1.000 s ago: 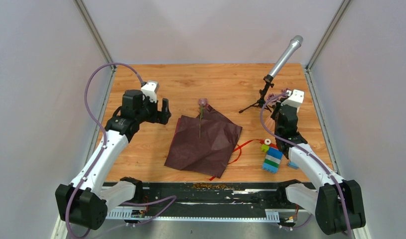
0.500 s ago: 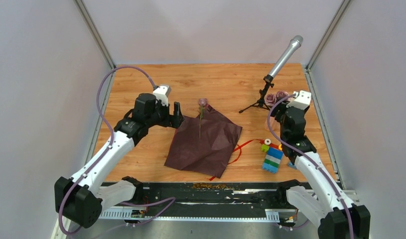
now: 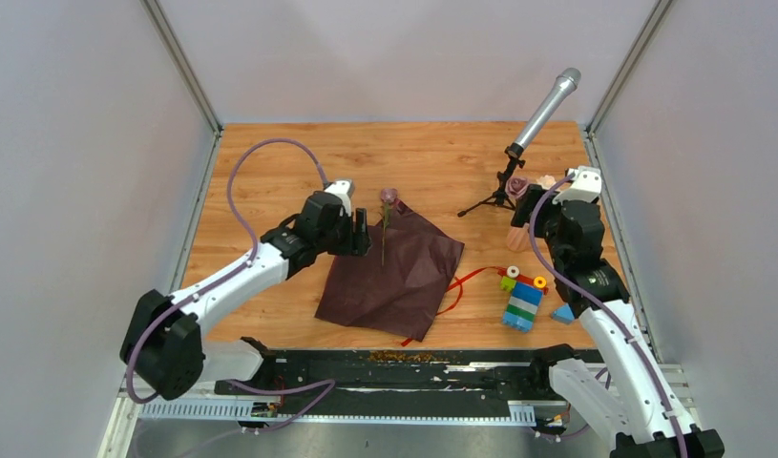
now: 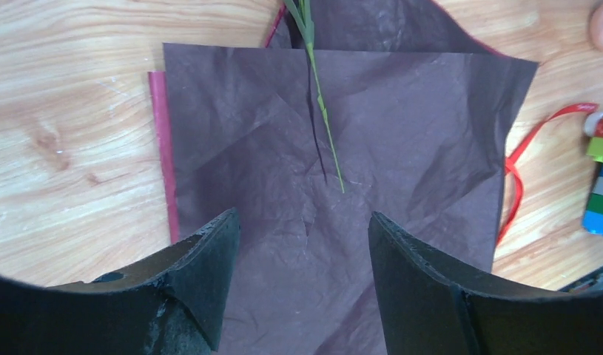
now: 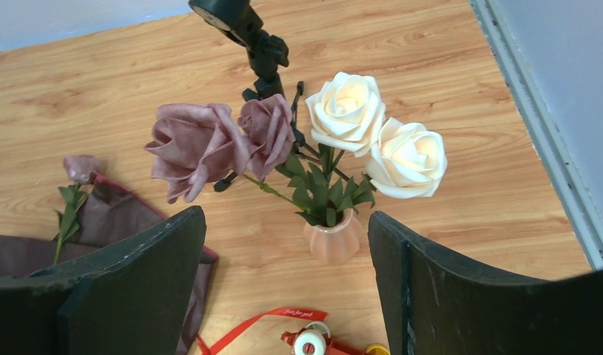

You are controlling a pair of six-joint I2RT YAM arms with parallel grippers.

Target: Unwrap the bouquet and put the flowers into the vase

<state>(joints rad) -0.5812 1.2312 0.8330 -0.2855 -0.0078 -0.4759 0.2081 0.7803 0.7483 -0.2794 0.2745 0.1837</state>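
Lone rose (image 3: 384, 225) lies on paper (image 3: 394, 281), stem running 12–6. Left fingers (image 4: 198, 277), open and empty, are nearer, at its 9 o'clock. Right fingers (image 5: 135, 274) are open above vase (image 5: 332, 240).

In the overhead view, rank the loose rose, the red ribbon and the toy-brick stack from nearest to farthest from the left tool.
1. Loose rose: it lies on the maroon paper, just right of the left tool.
2. Red ribbon: it lies past the paper's right edge.
3. Toy-brick stack: farthest, over on the right.
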